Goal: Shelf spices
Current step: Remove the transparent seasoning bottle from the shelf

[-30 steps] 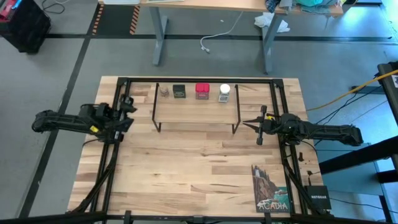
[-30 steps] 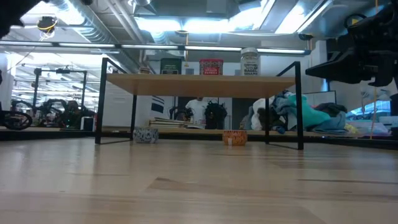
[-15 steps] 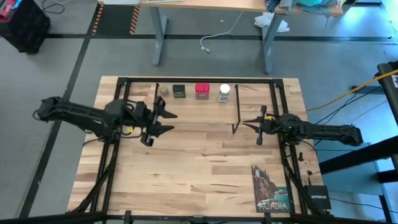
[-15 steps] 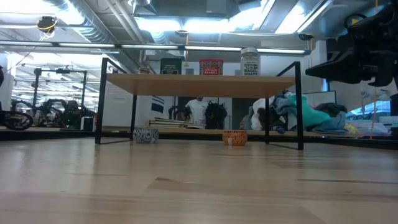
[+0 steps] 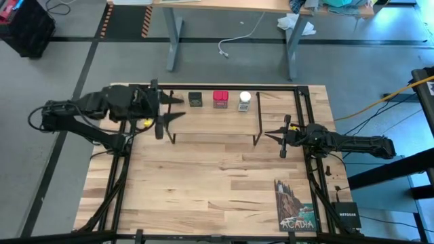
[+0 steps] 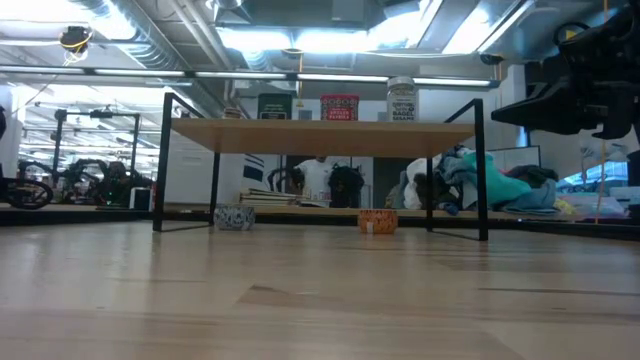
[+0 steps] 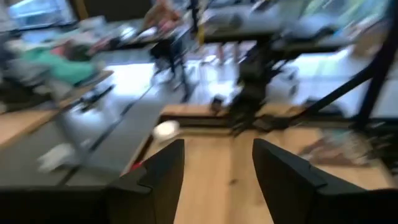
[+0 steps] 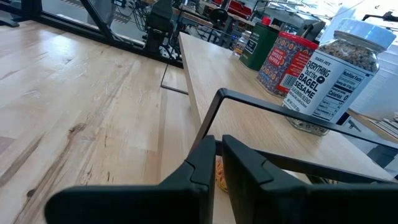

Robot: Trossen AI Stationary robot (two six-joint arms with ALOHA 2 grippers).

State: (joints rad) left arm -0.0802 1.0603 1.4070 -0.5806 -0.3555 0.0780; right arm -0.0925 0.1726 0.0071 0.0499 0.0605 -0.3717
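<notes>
The shelf [image 5: 214, 120], a light-wood plank on black wire legs, stands at the table's far middle. On its far edge stand in a row a dark tin [image 5: 195, 99], a red tin [image 5: 220, 99] and a white-capped jar [image 5: 245, 101]. A tiny jar [image 6: 233, 113] shows at the row's left end in the low view; from above my left gripper hides it. That left gripper [image 5: 171, 108] hovers open and high over the shelf's left end, with nothing between its fingers [image 7: 163, 177]. My right gripper [image 5: 281, 135] is shut, level, just off the shelf's right end.
A picture card [image 5: 295, 207] and a black box [image 5: 346, 214] lie at the near right corner. Black frame rails [image 5: 119, 176] run along both table sides. Under the shelf sit a small patterned bowl [image 6: 234, 217] and an orange object [image 6: 377, 221]. Bare wood fills the near half.
My left gripper has risen a little from high at the table's left side, swung toward the right and then toward the far edge, and tipped up from pointing down to nearly level. It now hangs over the shelf's left end. Its fingers stay apart. The spices have not moved.
</notes>
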